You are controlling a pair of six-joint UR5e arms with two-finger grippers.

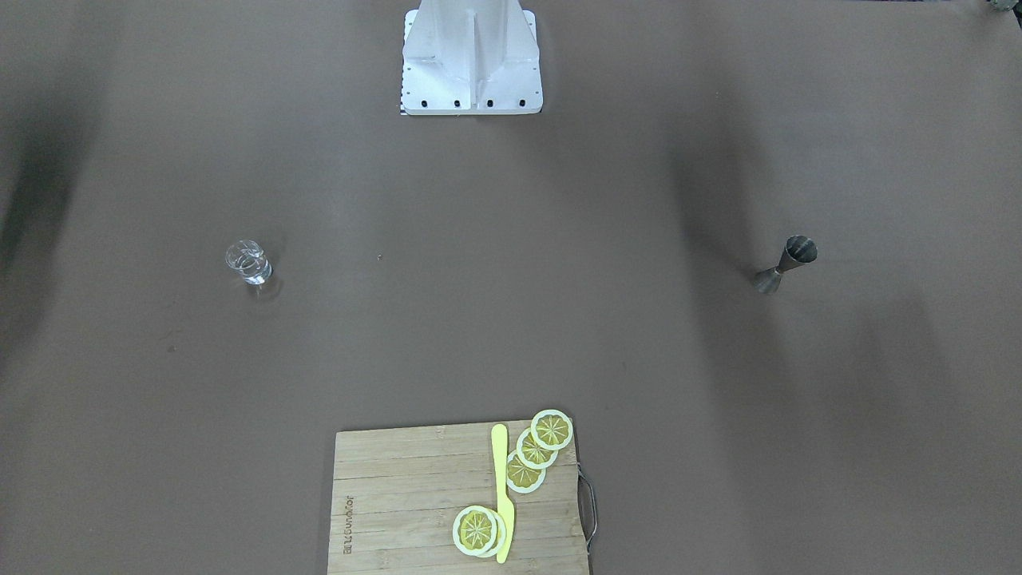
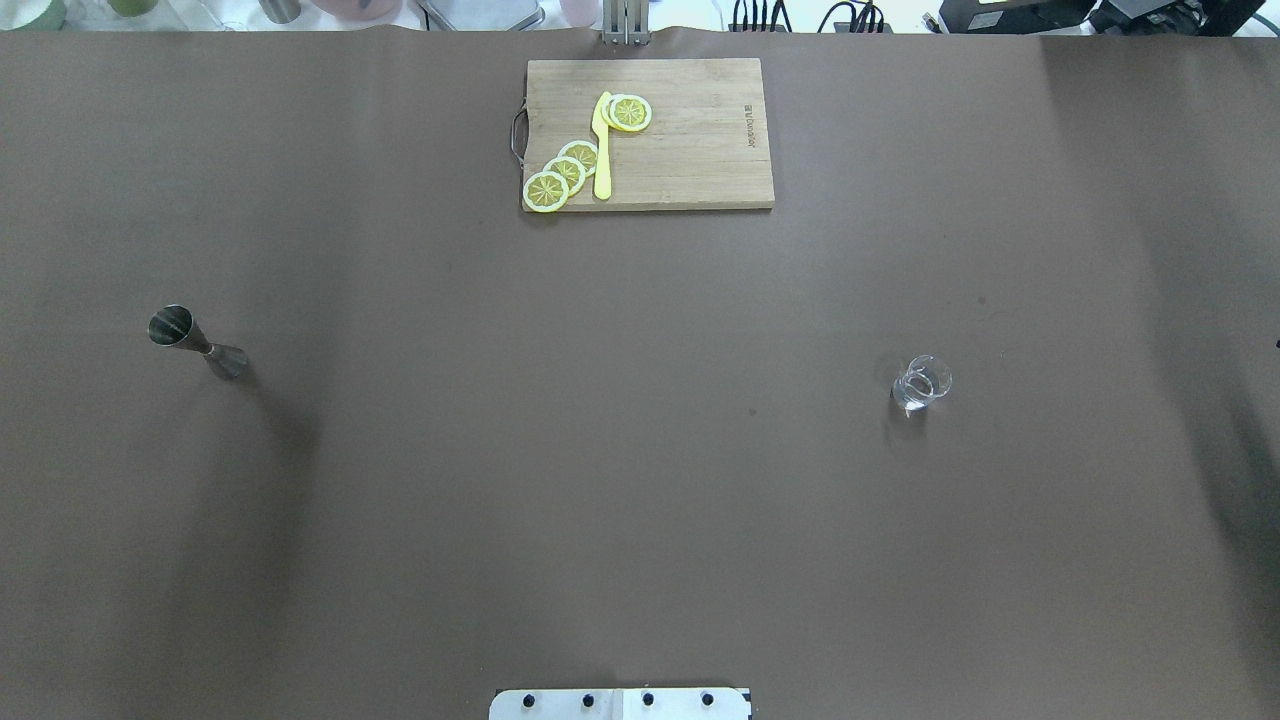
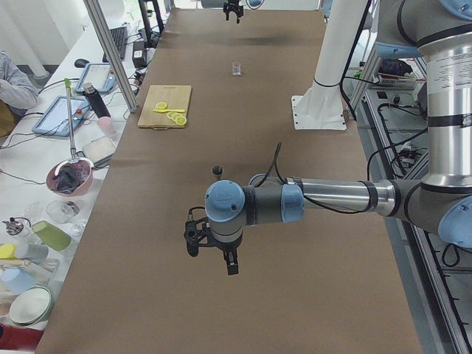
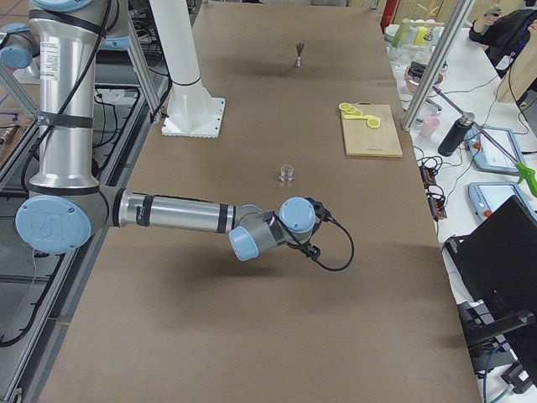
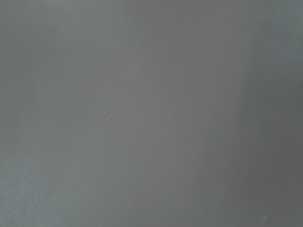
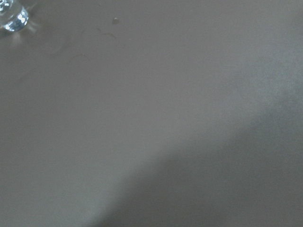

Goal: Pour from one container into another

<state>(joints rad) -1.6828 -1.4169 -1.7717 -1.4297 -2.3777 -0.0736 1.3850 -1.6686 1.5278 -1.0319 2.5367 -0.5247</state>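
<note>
Moving the right gripper at the very start: nothing grasped, nothing poured. Leaving the jigger (image 2: pixel 195 341) upright at the left and the glass (image 2: pixel 922 382) upright at the right, well apart. Holding the left gripper (image 3: pixel 211 254) and right gripper (image 3: pixel 234 15) above bare table (image 2: pixel 600 450); the right claw is wide open, but cannot tell whether the left claw is wide or narrow. Needing grasp, carry and tilt yet.

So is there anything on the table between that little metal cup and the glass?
Nothing visible: the table between the metal cup and the glass is bare. The cutting board lies farther away, off that line.
</note>
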